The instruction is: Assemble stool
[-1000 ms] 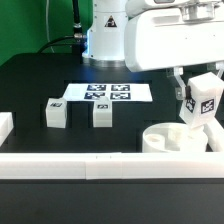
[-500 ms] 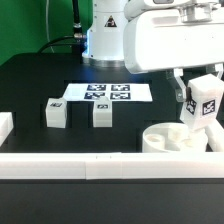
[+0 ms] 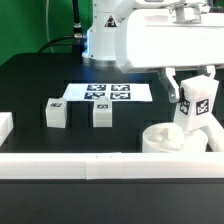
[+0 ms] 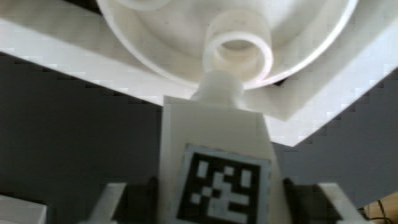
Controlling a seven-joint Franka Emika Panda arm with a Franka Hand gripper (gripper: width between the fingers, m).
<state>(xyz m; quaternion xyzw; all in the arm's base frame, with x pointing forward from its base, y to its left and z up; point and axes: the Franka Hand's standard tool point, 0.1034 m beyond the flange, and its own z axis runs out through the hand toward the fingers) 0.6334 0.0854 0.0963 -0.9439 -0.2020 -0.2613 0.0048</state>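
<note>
Stool seat (image 3: 168,139) lies beside the rail (image 3: 80,162) at the table (image 3: 30,85) edge, exterior view's right. The arm (image 3: 165,40) reaches down over it, its gripper (image 3: 197,95) clamped on a tagged leg (image 3: 200,106), slightly tilted, lower end apparently touching a seat socket (image 4: 238,50). Two loose legs (image 3: 56,112) (image 3: 101,114) lie mid-table.

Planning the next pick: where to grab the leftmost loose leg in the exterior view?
From straight above, probably, closing on the leg's two flat, parallel side faces near mid-length. It rests flat on the table with bare space either side; the other loose leg lies apart, leaving room.
</note>
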